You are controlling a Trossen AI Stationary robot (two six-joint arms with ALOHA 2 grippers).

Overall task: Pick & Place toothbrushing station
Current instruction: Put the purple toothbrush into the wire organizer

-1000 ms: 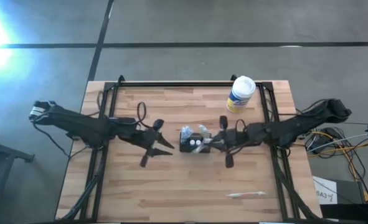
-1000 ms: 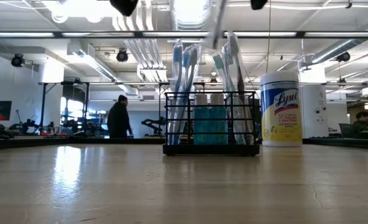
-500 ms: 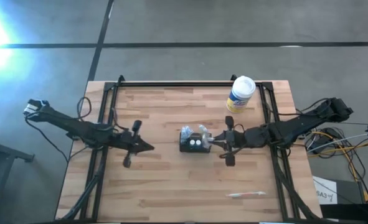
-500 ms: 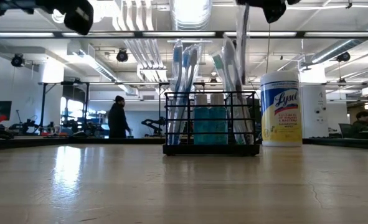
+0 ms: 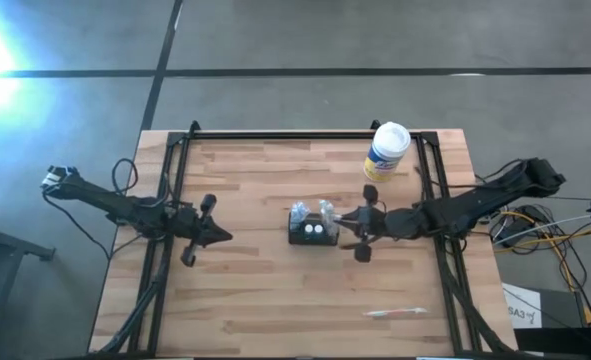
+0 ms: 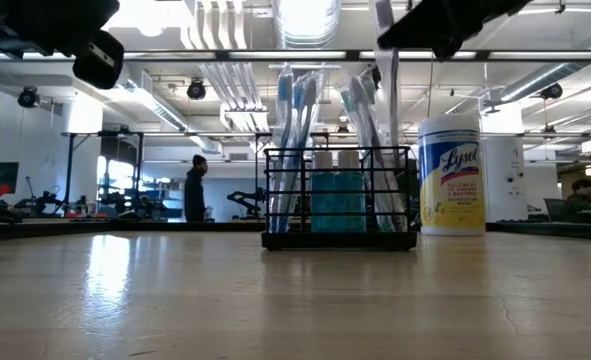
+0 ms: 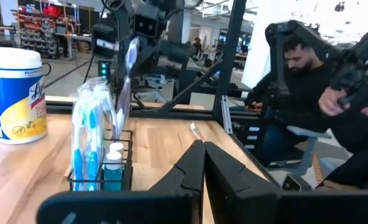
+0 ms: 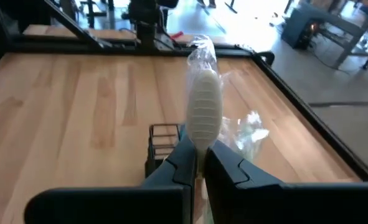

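At the table's left side the left gripper [image 5: 215,237] hangs over bare wood, well apart from everything else, its two fingers [image 7: 202,163] pressed together with nothing between them; that arm looks to be waiting. Near the middle of the table [image 5: 255,310] stands the toothbrushing station [image 5: 311,231], a small black wire holder, upright, with wrapped toothbrushes [image 6: 295,130] leaning in its openings and two small blue bottles [image 6: 337,195] inside. Just beside its right end is the right gripper [image 5: 353,225], above the holder's top, clenched on a wrapped toothbrush [image 8: 202,102] whose white bristle head points up past the fingertips. Behind and to the right, near the far edge, sits a white wipes canister [image 5: 386,152]; one more wrapped toothbrush [image 5: 395,313] lies flat near the front right.

The step in hand seems to be seating the gripped brush in the holder. To do it well, I would keep the handle close to vertical and centred over a free opening (the wire grid is narrow and light, so a handle caught on a rim could tip or drag the whole thing), lower slowly until the brush rests on the holder, then let go and lift straight up, clear of the neighbouring brushes' crinkled wrappers
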